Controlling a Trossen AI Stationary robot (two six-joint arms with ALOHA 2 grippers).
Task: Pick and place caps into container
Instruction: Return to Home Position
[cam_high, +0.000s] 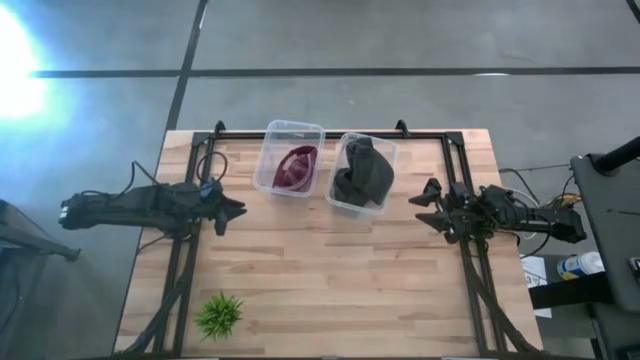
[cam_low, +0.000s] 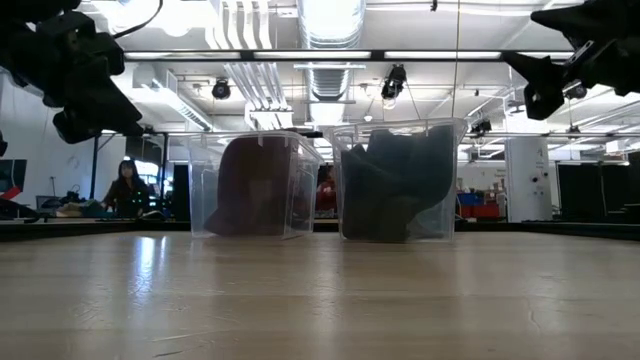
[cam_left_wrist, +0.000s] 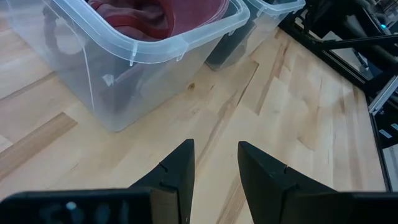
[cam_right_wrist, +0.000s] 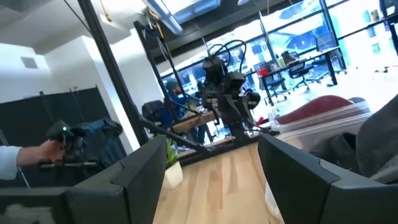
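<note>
A maroon cap (cam_high: 297, 167) lies inside the left clear plastic container (cam_high: 272, 160); it also shows in the left wrist view (cam_left_wrist: 155, 15). Dark charcoal-grey caps (cam_high: 364, 172) fill the right clear container (cam_high: 343, 200). In the low view the maroon cap (cam_low: 252, 185) and the dark caps (cam_low: 398, 185) show through the container walls. My left gripper (cam_high: 238, 211) is open and empty above the table, left of the containers. My right gripper (cam_high: 422, 203) is open and empty, right of the containers.
A small green spiky plant (cam_high: 219, 314) stands near the table's near left corner. A dark metal frame (cam_high: 330, 134) runs along the table's far edge and down both sides. Bare wood (cam_high: 330, 280) lies in front of the containers. A person (cam_low: 125, 185) sits in the room beyond.
</note>
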